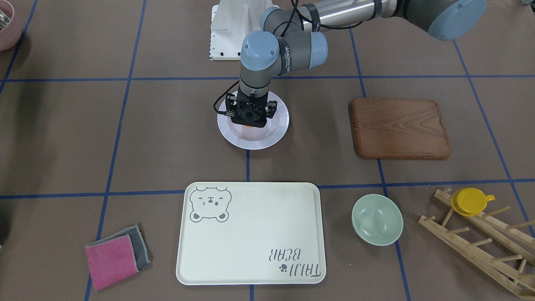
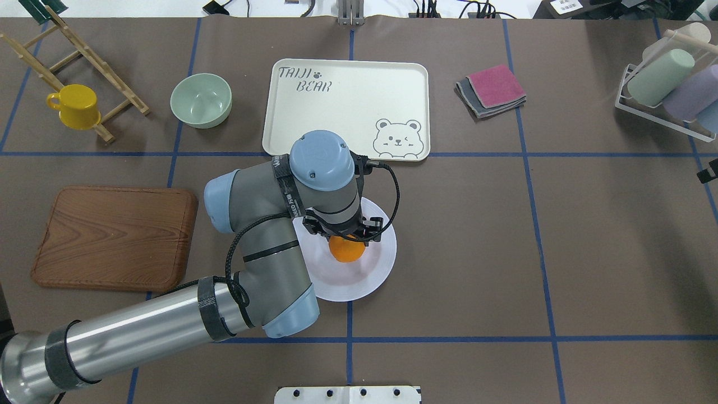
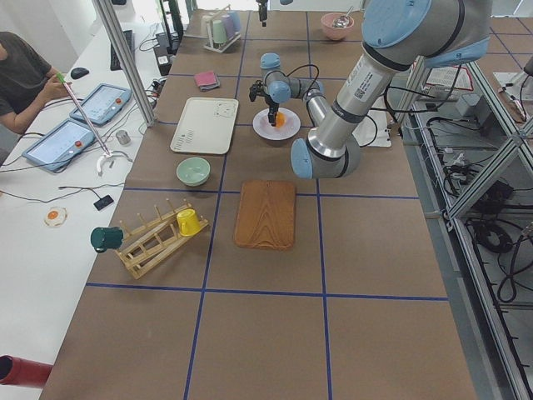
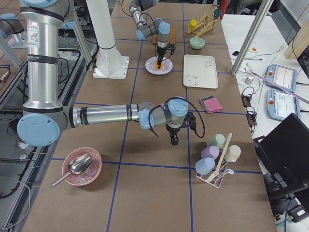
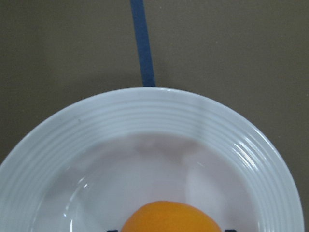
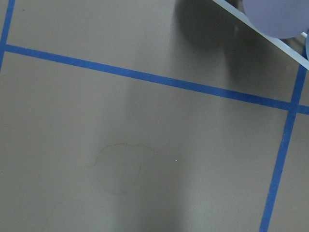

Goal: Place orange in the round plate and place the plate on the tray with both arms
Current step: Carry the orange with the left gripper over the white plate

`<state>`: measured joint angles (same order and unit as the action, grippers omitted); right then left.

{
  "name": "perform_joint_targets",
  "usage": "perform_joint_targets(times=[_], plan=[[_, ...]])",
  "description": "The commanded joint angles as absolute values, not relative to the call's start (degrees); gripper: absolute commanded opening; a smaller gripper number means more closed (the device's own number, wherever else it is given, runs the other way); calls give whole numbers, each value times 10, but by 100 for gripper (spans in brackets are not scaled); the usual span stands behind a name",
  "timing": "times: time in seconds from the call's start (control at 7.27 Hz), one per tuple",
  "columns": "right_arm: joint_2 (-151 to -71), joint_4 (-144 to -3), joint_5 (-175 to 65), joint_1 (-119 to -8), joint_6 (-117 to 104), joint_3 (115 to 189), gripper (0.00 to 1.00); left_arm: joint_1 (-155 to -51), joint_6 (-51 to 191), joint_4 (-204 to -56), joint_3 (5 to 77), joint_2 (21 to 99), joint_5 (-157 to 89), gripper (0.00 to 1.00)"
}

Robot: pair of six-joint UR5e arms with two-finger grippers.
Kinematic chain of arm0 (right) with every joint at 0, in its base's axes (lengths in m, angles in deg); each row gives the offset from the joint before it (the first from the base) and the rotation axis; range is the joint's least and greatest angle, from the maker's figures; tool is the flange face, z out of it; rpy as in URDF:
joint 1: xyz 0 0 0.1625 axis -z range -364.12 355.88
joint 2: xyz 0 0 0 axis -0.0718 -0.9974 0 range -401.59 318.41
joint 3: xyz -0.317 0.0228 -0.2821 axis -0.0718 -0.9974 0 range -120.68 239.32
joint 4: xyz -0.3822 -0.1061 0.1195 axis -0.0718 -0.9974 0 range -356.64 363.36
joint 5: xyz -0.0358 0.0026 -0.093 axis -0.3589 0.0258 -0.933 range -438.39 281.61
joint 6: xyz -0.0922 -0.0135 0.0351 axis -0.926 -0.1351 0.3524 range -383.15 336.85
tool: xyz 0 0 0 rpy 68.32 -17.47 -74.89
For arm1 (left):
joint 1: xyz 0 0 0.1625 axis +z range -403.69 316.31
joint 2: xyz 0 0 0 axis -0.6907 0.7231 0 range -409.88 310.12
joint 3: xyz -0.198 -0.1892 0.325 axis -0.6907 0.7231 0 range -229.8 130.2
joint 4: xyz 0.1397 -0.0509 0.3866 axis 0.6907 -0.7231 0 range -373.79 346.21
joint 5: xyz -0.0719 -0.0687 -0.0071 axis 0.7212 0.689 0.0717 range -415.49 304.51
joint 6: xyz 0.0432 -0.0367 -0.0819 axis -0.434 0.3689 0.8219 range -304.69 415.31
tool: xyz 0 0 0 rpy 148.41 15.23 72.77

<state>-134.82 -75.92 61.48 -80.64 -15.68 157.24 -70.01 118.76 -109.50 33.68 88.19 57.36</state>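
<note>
The orange [image 2: 346, 250] lies in the sunken centre of the white round plate [image 2: 370, 278], which stands on the table in front of the tray [image 2: 348, 112]. My left gripper [image 2: 343, 238] reaches straight down into the plate. Its fingers hug both sides of the orange [image 5: 171, 218], so it is shut on the fruit. The front-facing view shows only an orange sliver under the gripper [image 1: 250, 121] above the plate [image 1: 267, 140]. The cream tray [image 1: 250, 234] is bare. My right gripper [image 4: 172, 140] hangs over bare table far to the right; I cannot tell whether it is open or shut.
A wooden board [image 2: 112, 235] lies left of the plate. A pale-green bowl [image 2: 201, 100] and a rack with a yellow cup [image 2: 76, 105] stand at the back left. Folded cloths [image 2: 492, 90] and a cup rack [image 2: 670, 84] are at the back right.
</note>
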Motion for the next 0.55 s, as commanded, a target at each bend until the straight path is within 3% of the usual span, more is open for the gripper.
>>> perform_joint_targets(times=[0.0,0.41], plan=[[-1346,-759,619,-806,-157,1574,100,-701,1187,-1096,340,867,568,99],[-1344,-758,619,-789,-131,1592,100,-704,1189,-1094,382,851,565,99]])
